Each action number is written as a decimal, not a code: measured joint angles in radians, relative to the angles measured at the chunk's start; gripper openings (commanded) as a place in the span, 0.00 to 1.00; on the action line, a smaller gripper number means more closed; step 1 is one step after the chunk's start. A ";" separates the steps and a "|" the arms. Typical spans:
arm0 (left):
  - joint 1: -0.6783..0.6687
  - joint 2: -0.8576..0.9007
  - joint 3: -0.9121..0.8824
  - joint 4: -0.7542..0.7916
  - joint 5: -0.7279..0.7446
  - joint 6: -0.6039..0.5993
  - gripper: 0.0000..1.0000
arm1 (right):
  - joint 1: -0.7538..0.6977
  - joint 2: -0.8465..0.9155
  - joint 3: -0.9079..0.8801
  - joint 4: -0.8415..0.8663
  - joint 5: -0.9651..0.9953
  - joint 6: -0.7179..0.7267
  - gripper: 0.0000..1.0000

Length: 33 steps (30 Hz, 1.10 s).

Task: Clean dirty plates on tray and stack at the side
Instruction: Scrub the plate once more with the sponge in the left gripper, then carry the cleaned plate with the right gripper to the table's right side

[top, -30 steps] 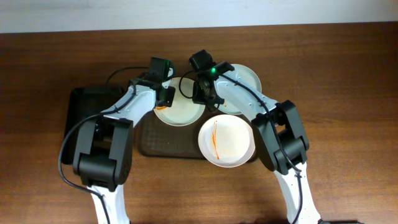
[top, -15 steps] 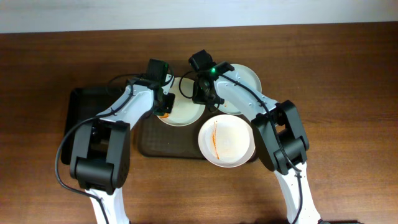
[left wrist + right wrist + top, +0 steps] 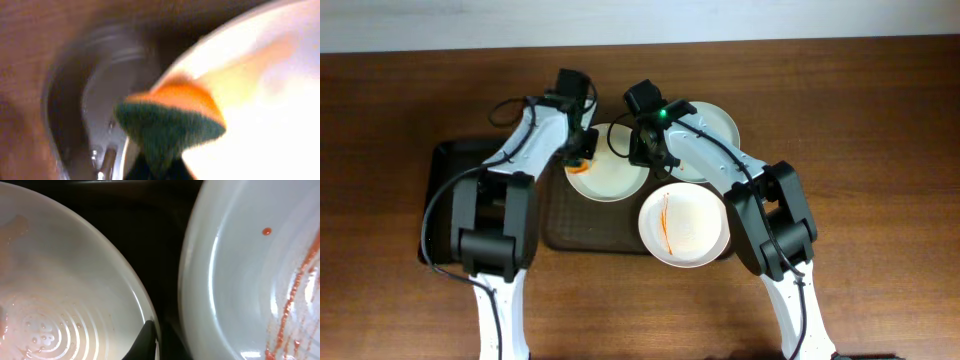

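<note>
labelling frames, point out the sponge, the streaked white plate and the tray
sponge (image 3: 170,127), left wrist view, green scouring side
streaked white plate (image 3: 695,228), overhead view, bare centre
tray (image 3: 590,228), overhead view, bare floor

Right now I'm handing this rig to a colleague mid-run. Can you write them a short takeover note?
Left tool: shut on an orange-and-green sponge, at the rim of the left white round plate.
Right tool: shut on that plate's opposite rim.
Things: dark brown textured tray carries the plates; the pale green round plate sits back right, the front white round plate overhangs the tray.
Done: left plate mostly wiped, with faint smears; nothing stacked.
Left: the other two show red sauce streaks; wipe them, then stack all at the side.
</note>
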<state>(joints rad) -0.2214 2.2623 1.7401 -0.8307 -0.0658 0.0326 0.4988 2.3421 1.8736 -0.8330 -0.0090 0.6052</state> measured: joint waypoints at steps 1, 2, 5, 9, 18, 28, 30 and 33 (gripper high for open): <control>0.008 0.035 0.082 -0.107 0.003 0.000 0.00 | 0.001 0.000 0.000 0.004 -0.005 0.000 0.04; 0.012 0.063 0.155 -0.195 0.002 0.000 0.00 | 0.001 0.000 0.000 0.004 -0.008 -0.001 0.04; 0.030 0.112 0.385 -0.391 -0.002 0.000 0.00 | 0.000 0.000 0.000 0.004 -0.020 -0.018 0.04; 0.064 0.112 0.691 -0.581 0.000 -0.021 0.00 | -0.014 0.000 0.002 -0.005 -0.081 -0.108 0.04; 0.146 0.111 0.872 -0.697 0.052 -0.034 0.00 | -0.004 -0.230 0.009 -0.143 -0.032 -0.281 0.04; 0.162 0.111 0.872 -0.692 0.056 -0.034 0.00 | 0.412 -0.324 0.020 -0.198 1.002 -0.257 0.04; 0.162 0.111 0.872 -0.695 0.056 -0.034 0.01 | 0.457 -0.324 0.019 -0.203 1.186 -0.214 0.04; 0.162 0.111 0.872 -0.705 0.059 -0.034 0.01 | 0.484 -0.324 0.019 -0.204 1.366 -0.170 0.04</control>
<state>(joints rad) -0.0593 2.3730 2.6125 -1.5360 -0.0067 -0.0017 0.9829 2.0178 1.8927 -1.0370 1.3571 0.4351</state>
